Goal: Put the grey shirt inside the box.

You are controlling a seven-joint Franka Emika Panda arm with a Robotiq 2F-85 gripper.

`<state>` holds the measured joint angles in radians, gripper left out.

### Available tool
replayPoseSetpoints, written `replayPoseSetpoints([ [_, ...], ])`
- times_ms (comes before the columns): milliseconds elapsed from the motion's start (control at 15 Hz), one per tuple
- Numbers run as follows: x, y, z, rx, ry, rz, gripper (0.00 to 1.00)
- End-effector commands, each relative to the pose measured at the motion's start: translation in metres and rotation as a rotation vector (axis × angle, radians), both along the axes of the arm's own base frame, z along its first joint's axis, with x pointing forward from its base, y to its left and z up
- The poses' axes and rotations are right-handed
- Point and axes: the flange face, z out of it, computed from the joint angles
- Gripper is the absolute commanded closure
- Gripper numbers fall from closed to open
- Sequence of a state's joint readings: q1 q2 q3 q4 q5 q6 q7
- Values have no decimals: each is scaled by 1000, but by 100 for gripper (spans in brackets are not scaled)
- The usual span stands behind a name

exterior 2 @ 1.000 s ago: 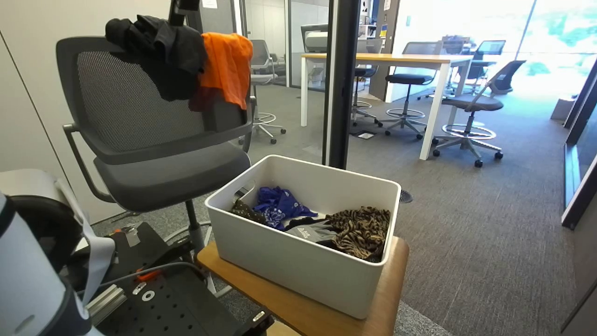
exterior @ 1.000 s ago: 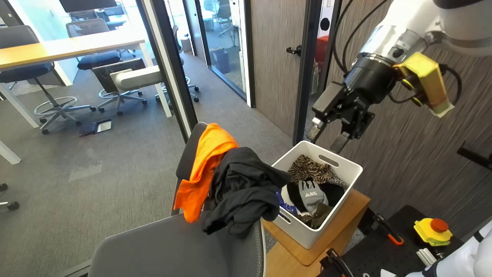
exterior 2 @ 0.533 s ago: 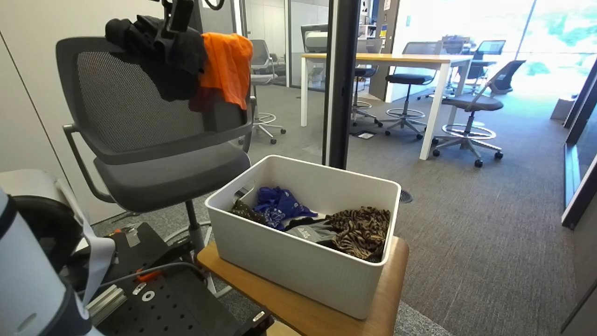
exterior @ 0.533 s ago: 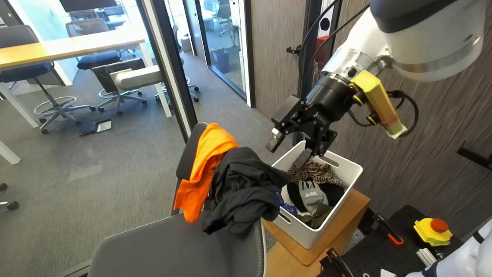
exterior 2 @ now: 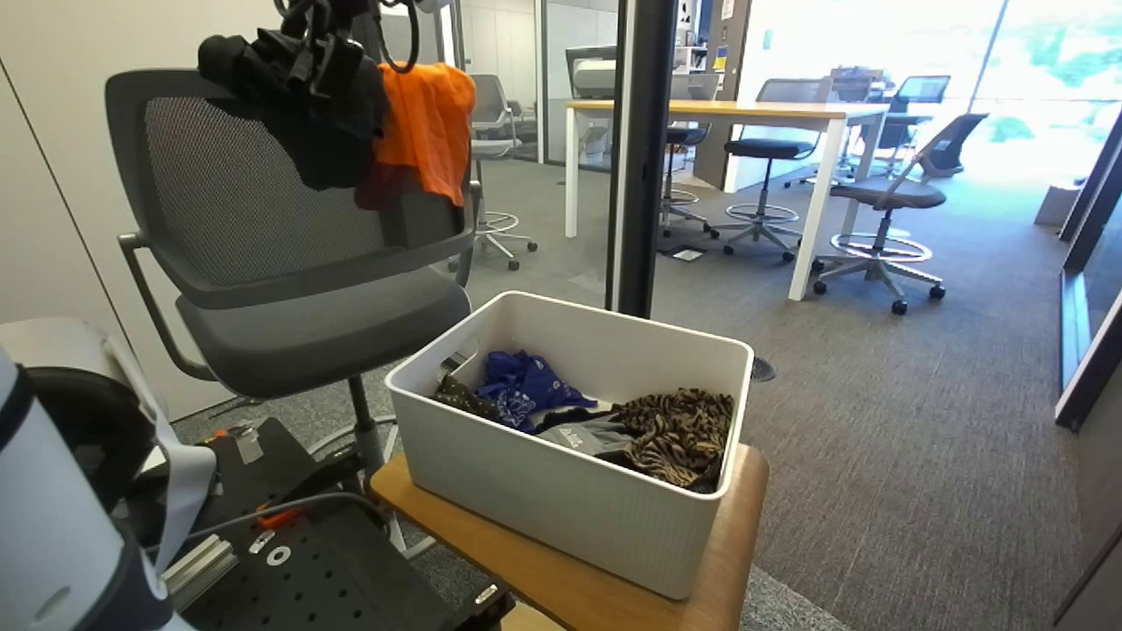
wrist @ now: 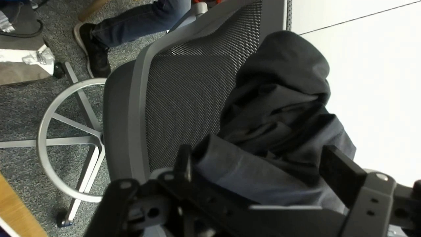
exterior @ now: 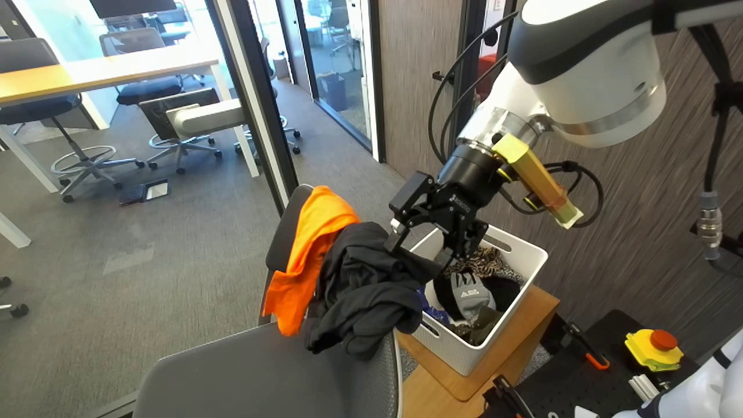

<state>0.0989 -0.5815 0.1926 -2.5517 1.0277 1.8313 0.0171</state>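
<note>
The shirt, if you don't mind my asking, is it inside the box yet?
No, in an exterior view the shirt is draped over the chair back, apart from the box.

Cloth, mesh, plastic, wood
Shirt [exterior: 365, 290] of creased matt cloth; box [exterior 2: 561, 504] of finely ribbed plastic; worktop [exterior 2: 543, 565] of smooth wood; chair back [wrist: 194, 98] of fine mesh.
</note>
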Motion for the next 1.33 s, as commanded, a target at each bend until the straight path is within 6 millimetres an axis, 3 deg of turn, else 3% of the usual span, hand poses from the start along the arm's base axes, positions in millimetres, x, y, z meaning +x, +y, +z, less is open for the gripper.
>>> replayPoseSetpoints([
  [0,2,24,3,20,24,13,0],
  [400,-7,48,2,12,23,52,0],
  [867,-7,58,-1,-19,-23,52,0],
  [933,-6,59,-1,-23,-37,50,21],
  [1267,-1,62,-3,-42,-70,31,58],
])
